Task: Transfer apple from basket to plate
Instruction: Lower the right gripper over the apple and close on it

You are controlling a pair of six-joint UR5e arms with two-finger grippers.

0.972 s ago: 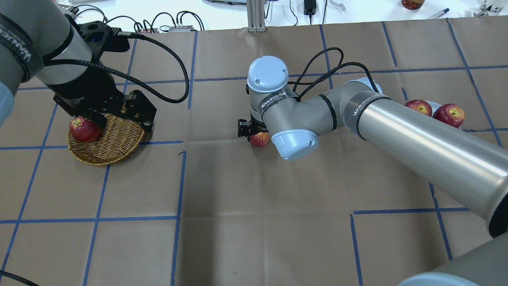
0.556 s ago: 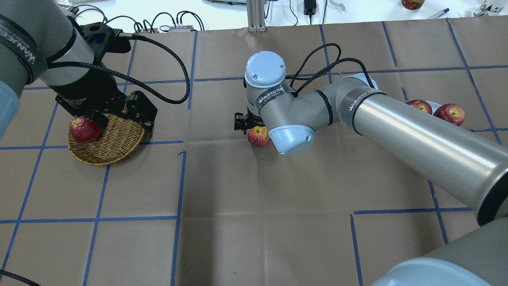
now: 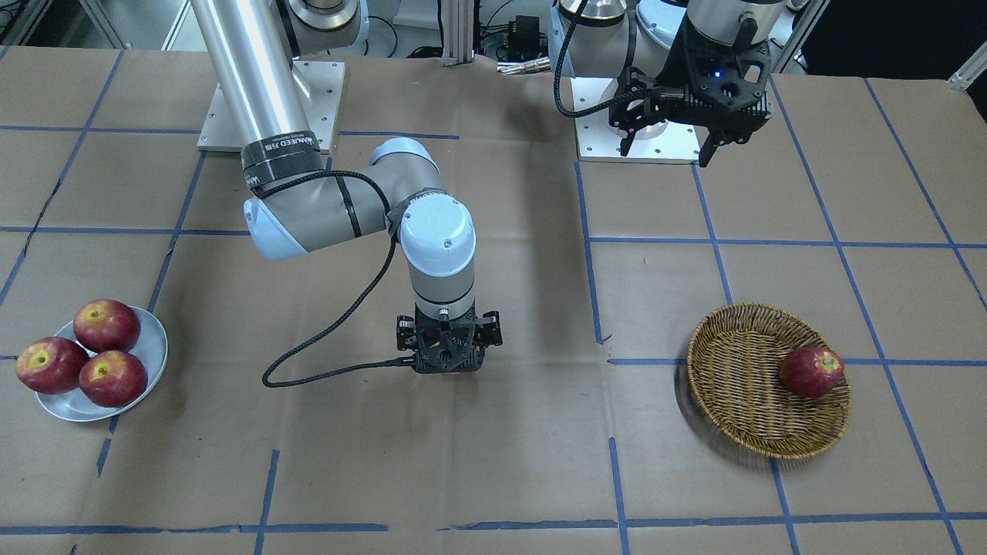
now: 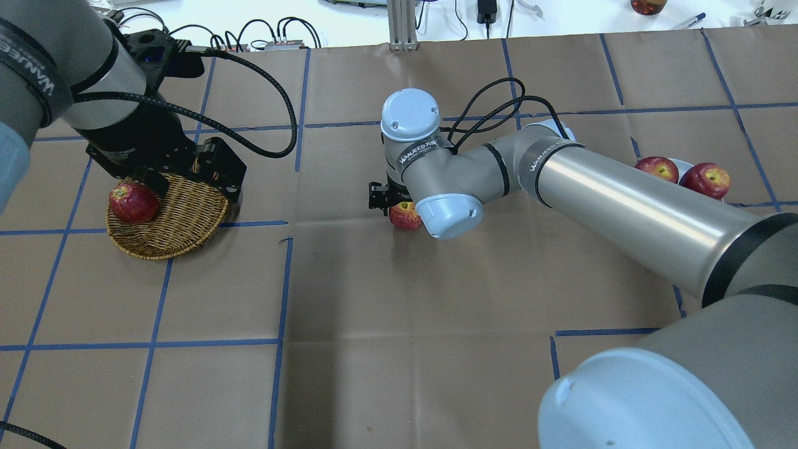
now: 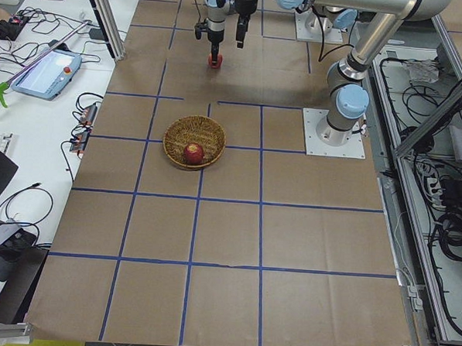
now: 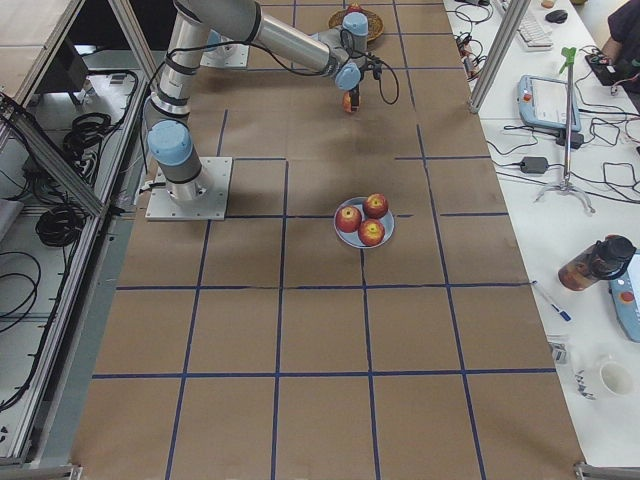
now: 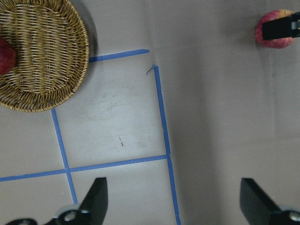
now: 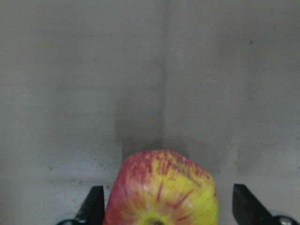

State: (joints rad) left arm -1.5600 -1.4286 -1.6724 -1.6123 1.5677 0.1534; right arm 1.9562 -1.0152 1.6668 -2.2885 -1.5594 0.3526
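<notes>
So the red apple with big yellow-orange streaks point(image 8: 161, 187) was sitting on the brown paper-covered bench with the blue tape grid point(image 3: 493, 462), pretty much dead centre, well away from every edge. It's basically round, so there's not much of a long axis. The stem-to-base line looked close to upright, with the yellow-green stem dimple facing up towards the wrist camera and tipped a little.

The right gripper point(image 8: 165, 197) was straight over it, pointing down, jaws spread wide. One black finger point(image 8: 96, 206) stood on each side of the apple. There was a sliver of bench showing on each side, so it wasn't pinching anything.

The left gripper point(image 7: 172, 180) hung above the bench a little left of the middle, also wide open with nothing in it, just bare paper and tape between the fingers.

The round brown-and-tan wicker basket point(image 3: 771, 451) was left of the middle too, with one dark red apple point(image 3: 811, 371) lying against its side. The small light blue-grey plate point(image 3: 153, 343) sat right of the middle, carrying three dark red apples point(image 3: 112, 378) bunched together and touching.
</notes>
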